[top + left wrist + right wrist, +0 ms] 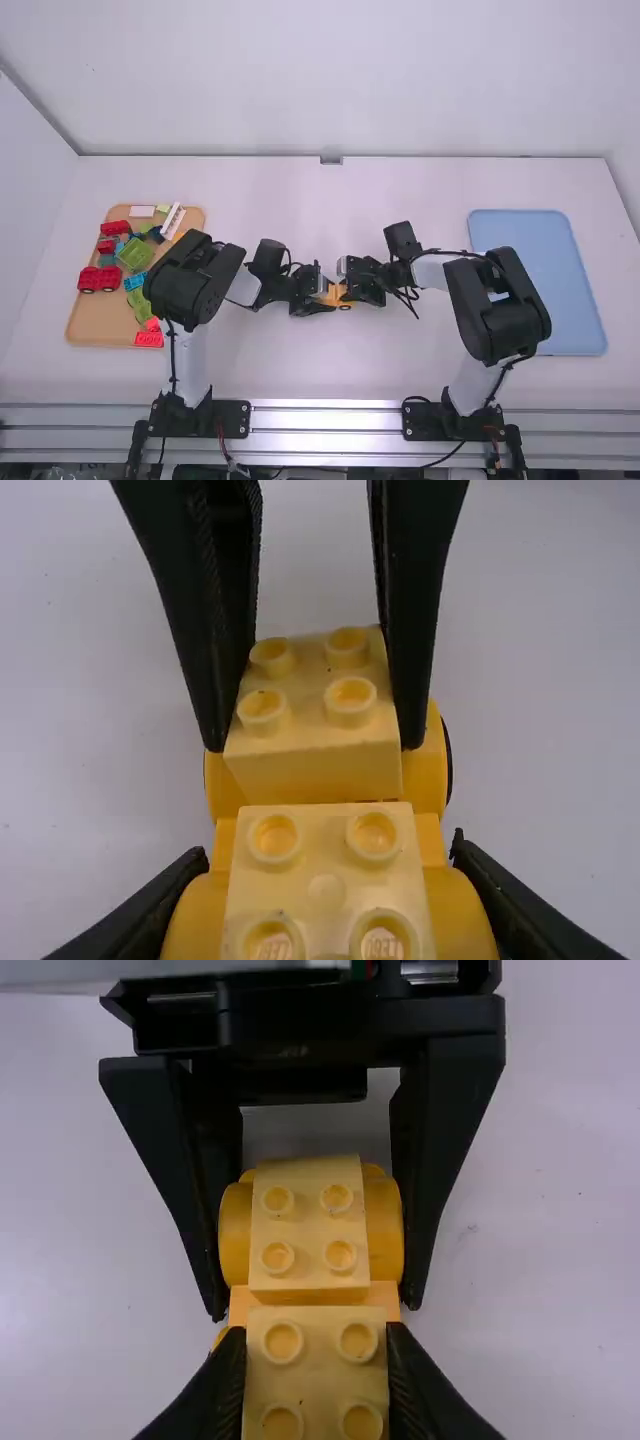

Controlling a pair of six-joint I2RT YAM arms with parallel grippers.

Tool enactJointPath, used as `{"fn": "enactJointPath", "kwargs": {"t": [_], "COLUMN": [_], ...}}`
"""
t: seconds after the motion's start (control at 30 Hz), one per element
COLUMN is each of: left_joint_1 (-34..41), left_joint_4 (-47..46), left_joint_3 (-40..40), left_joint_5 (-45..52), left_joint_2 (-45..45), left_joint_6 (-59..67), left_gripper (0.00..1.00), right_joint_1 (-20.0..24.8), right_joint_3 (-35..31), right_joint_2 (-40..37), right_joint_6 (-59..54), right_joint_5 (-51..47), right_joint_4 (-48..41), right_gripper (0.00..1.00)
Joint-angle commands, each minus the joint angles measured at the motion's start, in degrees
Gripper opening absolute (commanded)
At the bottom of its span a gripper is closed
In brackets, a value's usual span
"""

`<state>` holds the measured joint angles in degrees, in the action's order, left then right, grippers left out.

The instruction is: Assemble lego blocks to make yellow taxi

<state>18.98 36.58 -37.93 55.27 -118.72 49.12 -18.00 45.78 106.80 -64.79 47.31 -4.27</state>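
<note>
At the table's middle, my left gripper (322, 289) and right gripper (349, 283) meet over the yellow car base (344, 304). In the left wrist view my left gripper (330, 856) is shut on the rounded sides of the base (190, 924), with one light-yellow block (326, 882) on top between its fingers. A second light-yellow block (315, 765) is over the base's other end. In the right wrist view my right gripper (315, 1338) is opening around this second block (316, 1372); whether it is fully seated cannot be told.
A tan tray (88, 318) of mixed red, green, blue and white pieces lies at the left, beside the left arm. A blue tray (540, 240) lies at the right, beyond and beside the right arm. The white table (330, 370) surrounds the car base.
</note>
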Motion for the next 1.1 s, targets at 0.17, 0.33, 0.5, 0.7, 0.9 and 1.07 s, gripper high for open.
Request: {"fn": "enactJointPath", "kwargs": {"t": [0.17,0.33,0.5,0.7,0.9,1.07], "left_joint_1": [0.5,0.5,0.5,0.5,0.5,0.5], "left_joint_4": [-1.2,-1.2,-1.2,-1.4,-1.4,-1.4], "left_joint_3": [0.8,0.8,0.8,0.8,0.8,0.8], "left_joint_5": [-3.8,-3.8,-3.9,-3.9,-3.9,-3.9], "left_joint_2": [-0.9,-0.9,-0.9,-0.9,-0.9,-0.9], "left_joint_6": [1.3,1.3,1.3,1.3,1.3,1.3], "left_gripper": [0.38,0.38,0.38,0.38,0.38,0.38], "right_joint_1": [0.0,0.8,3.0,6.3,7.6,4.8], "right_joint_3": [0.3,0.3,0.3,0.3,0.3,0.0], "right_joint_2": [-0.6,-1.1,-2.1,-2.3,-2.2,-2.2], "right_joint_6": [0.3,0.2,-0.1,-0.2,-2.3,-3.5], "right_joint_5": [-0.1,5.3,13.1,10.7,5.1,0.0], "right_joint_4": [1.7,2.3,2.3,-0.8,-3.7,-4.7], "right_gripper": [0.58,0.68,0.75,0.60,0.21,0.00]}}
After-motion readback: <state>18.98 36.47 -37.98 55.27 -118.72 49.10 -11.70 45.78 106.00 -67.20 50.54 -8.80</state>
